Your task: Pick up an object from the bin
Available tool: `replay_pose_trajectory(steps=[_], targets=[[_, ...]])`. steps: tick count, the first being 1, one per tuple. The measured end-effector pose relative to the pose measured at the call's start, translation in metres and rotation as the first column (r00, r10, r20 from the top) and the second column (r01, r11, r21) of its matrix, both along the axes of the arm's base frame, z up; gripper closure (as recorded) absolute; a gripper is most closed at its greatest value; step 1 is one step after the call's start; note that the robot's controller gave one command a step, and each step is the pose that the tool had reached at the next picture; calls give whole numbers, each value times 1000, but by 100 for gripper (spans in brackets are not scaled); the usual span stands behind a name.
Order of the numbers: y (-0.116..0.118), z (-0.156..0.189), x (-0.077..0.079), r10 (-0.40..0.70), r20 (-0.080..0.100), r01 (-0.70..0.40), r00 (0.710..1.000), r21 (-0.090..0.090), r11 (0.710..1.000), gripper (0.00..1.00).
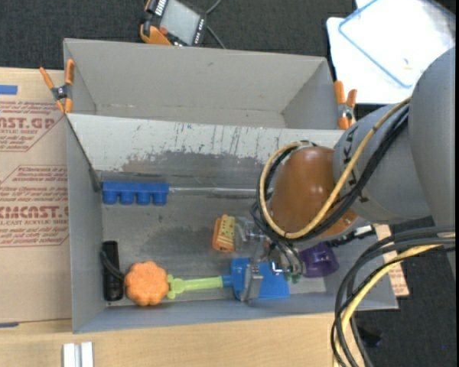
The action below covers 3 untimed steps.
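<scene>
The gripper (262, 266) sits low in the near right corner of the bin (191, 79). It is directly over a bright blue plastic block (274, 289) with squared edges, and its grey metal parts overlap the block's left half. Whether the jaws are wide or narrow cannot be told, nor whether the block is between them. Above the gripper bulges the arm's smooth, glossy orange-brown cover (310, 186), looped by yellow and black cables (265, 193). Just right of the block lies a translucent purple piece (320, 260), partly tucked under the arm. Just beyond the gripper on its far left is a small ribbed piece in tan and orange (224, 234). A pale green stem (195, 284) runs along the near wall from the block's left edge to an orange, lobed, flower-shaped head (147, 283). To the left of that head, a matt black oblong (109, 270) stands in the near left corner. Against the far left of the floor rests a blue strip of four rounded knobs (135, 193). The bin is dull grey sheet metal, and its sloping far wall and floor are scuffed and streaked dark. Beyond the bin is a dark, carpet-like surface (275, 14). On it lie a black and orange handheld device (174, 20) with a cord and, to the far right, a white sheet edged in blue (390, 40).
</scene>
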State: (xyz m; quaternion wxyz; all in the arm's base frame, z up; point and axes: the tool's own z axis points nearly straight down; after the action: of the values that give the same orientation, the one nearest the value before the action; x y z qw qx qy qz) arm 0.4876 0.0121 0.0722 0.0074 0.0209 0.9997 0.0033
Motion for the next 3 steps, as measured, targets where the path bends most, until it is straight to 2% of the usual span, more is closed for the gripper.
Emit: replay_pose_trajectory(steps=[1,2,3], targets=[[3,2,0,179,8,-179,984,-5,984,0],[2,1,1,12,4,-12,1000,2,1000,0],[4,2,1,173,10,-173,985,-4,985,100]])
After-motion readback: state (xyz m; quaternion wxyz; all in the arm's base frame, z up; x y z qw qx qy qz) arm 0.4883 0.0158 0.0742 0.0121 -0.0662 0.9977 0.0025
